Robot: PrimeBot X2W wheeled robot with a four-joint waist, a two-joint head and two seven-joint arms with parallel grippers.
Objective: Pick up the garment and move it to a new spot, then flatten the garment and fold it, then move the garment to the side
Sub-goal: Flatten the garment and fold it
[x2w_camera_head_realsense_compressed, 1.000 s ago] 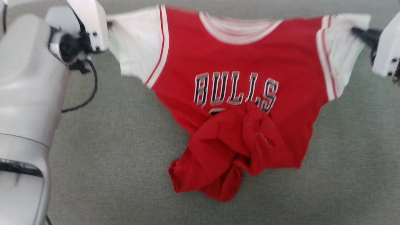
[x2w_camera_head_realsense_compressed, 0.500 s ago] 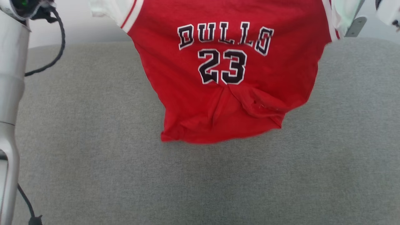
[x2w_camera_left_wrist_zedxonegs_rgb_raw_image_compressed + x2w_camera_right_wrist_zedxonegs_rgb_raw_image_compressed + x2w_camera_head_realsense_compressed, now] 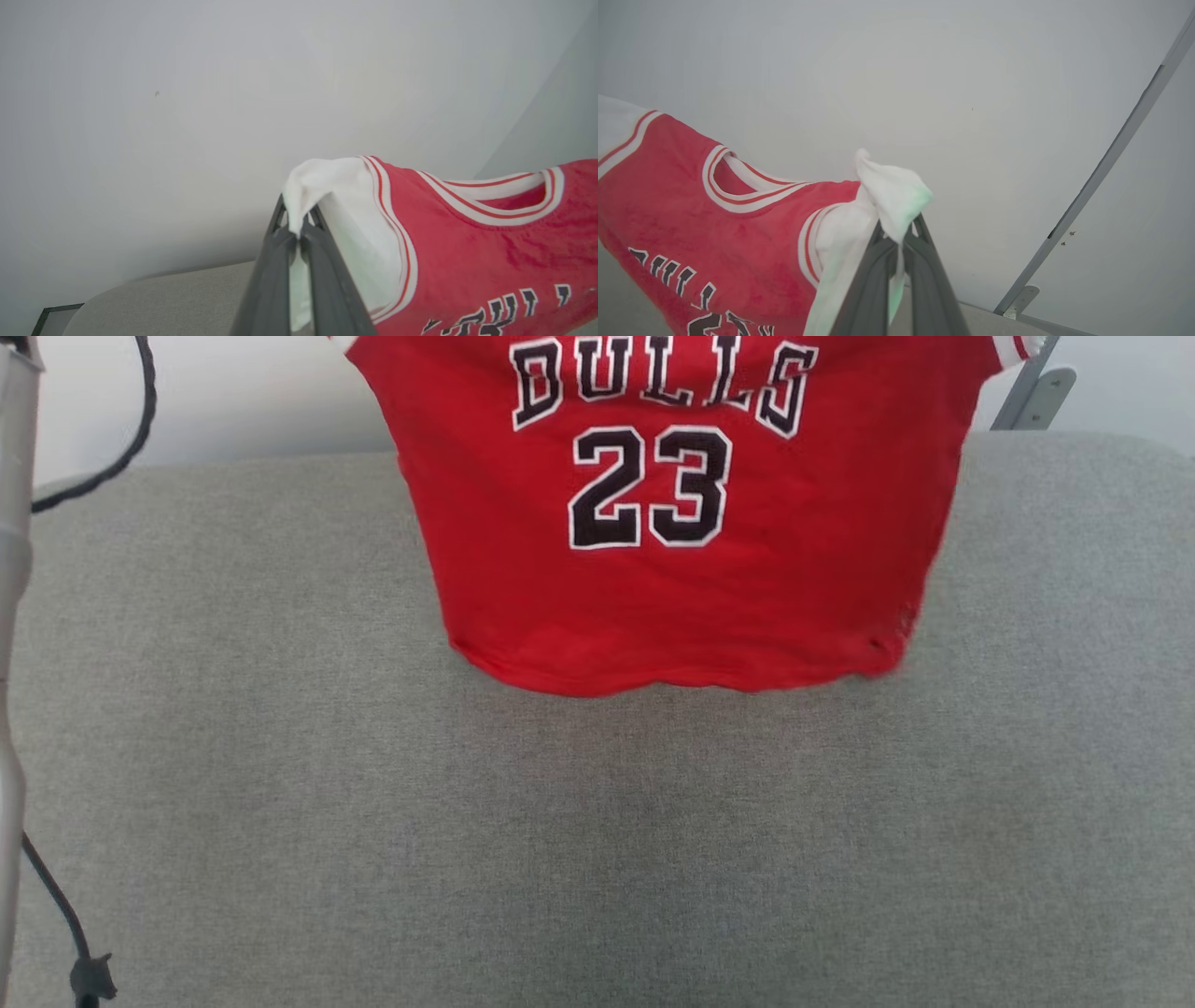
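Note:
The garment point(image 3: 672, 579), a red jersey T-shirt with black-and-white chest lettering and the number 23, hangs spread in the air above the grey cushion point(image 3: 597, 840), its hem straight and level. My left gripper point(image 3: 297, 228) is shut on one white sleeve of the garment point(image 3: 472, 261). My right gripper point(image 3: 899, 233) is shut on the other white sleeve of the garment point(image 3: 719, 228). The striped collar shows between the two sleeves in both wrist views. In the head view the shoulders and sleeves are cut off by the top edge.
A pale wall point(image 3: 233, 401) rises behind the cushion. A grey metal strut with a bracket point(image 3: 1032, 387) leans at the back right, also seen as the strut point(image 3: 1101, 158). My pale left arm point(image 3: 11, 616) and its black cable point(image 3: 65, 933) run down the left edge.
The garment was lifted off the cushion; its bunched lower part dropped open and now hangs flat with a straight hem. The head camera tilted, and both grippers left the top of its picture.

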